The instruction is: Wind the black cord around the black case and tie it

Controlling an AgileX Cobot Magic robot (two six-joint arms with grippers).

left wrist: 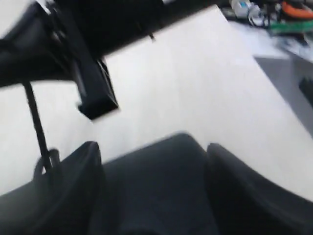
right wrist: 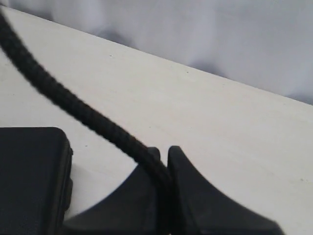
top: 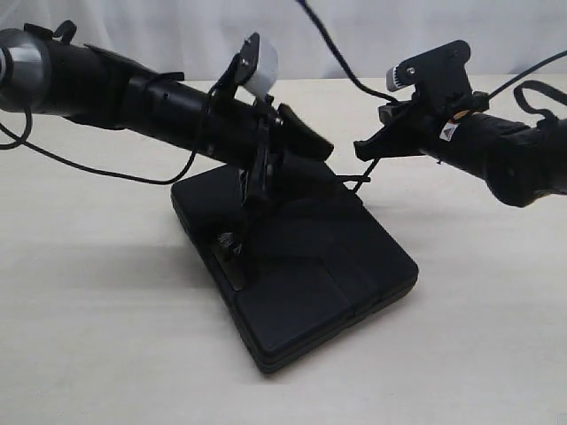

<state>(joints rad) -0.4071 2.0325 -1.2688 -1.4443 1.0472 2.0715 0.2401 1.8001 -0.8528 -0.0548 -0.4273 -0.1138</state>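
The black case [top: 301, 266] lies flat on the pale table, one corner toward the camera. The black cord [top: 341, 66] rises from my right gripper [top: 365, 147] out of the top of the exterior view, and another strand drops from that gripper to the case's far edge. In the right wrist view my right gripper [right wrist: 164, 159] is shut on the cord [right wrist: 58, 95], with a case corner [right wrist: 29, 176] beside it. My left gripper [top: 306, 137] hovers over the case's far side. In the left wrist view, my left gripper [left wrist: 154, 161] is open, the case [left wrist: 156, 196] showing between its fingers.
The pale wooden table [top: 97, 336] spreads on all sides of the case. A white curtain [top: 177, 27] hangs behind the table. Thin robot cables [top: 89, 164] droop under the left arm. In the left wrist view the right arm's black parts [left wrist: 95, 93] hang close above.
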